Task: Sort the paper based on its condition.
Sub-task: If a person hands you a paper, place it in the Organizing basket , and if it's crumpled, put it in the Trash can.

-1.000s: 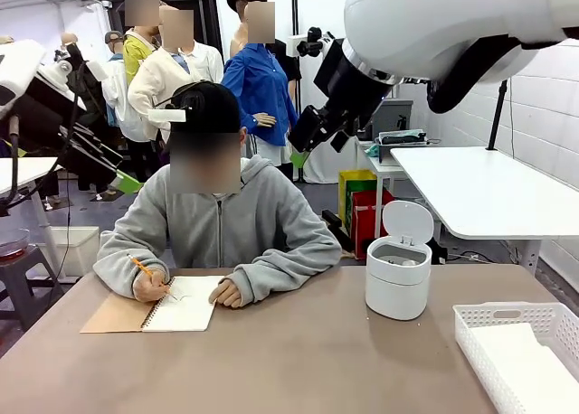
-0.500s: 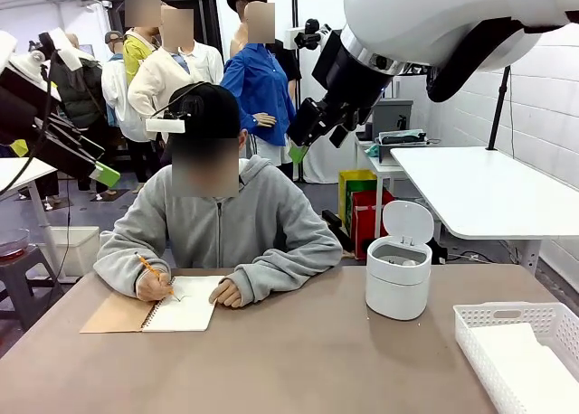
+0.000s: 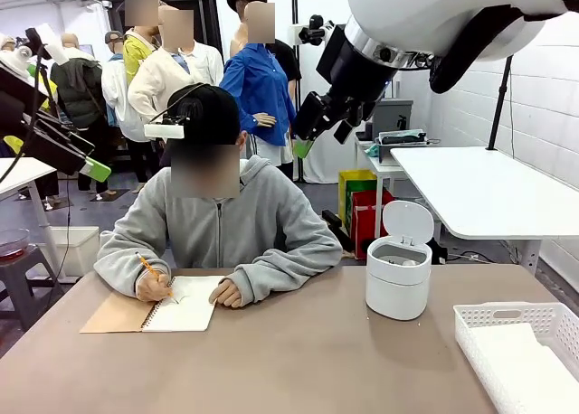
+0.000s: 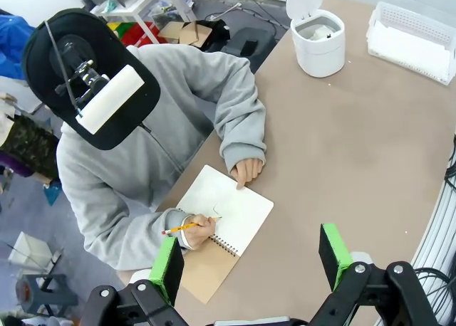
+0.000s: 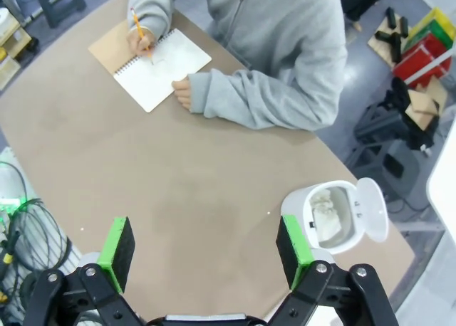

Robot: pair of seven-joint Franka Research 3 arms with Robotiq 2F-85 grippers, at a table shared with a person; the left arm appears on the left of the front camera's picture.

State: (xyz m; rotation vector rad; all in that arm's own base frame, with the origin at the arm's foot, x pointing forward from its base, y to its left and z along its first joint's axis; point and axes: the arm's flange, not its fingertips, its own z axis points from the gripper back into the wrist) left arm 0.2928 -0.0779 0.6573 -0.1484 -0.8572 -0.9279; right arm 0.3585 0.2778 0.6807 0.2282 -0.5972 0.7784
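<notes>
Several thin white sheets of paper [image 3: 529, 367] are lying flat in the white lattice plastic basket [image 3: 503, 315] at the table's right end, on the robot's side. A crumpled white wad [image 5: 326, 213] is sitting inside the round white plastic bin [image 3: 396, 296], which is standing with its flip lid open just left of the basket. Across the brown table [image 3: 308, 360], well apart from both, a person in a grey hoodie is bending over a spiral-bound notebook with a brown cover [image 3: 176, 307]. One hand [image 3: 150, 287] is pinching a yellow pencil [image 3: 143, 266] against the page, and the other hand [image 3: 226, 294] is resting curled on the page's edge. Both robot arms are hanging high above the table. The left gripper [image 4: 251, 262] is holding its green pads spread wide with nothing between them, and the right gripper [image 5: 205, 251] is doing likewise — tabletop is showing in each gap.
</notes>
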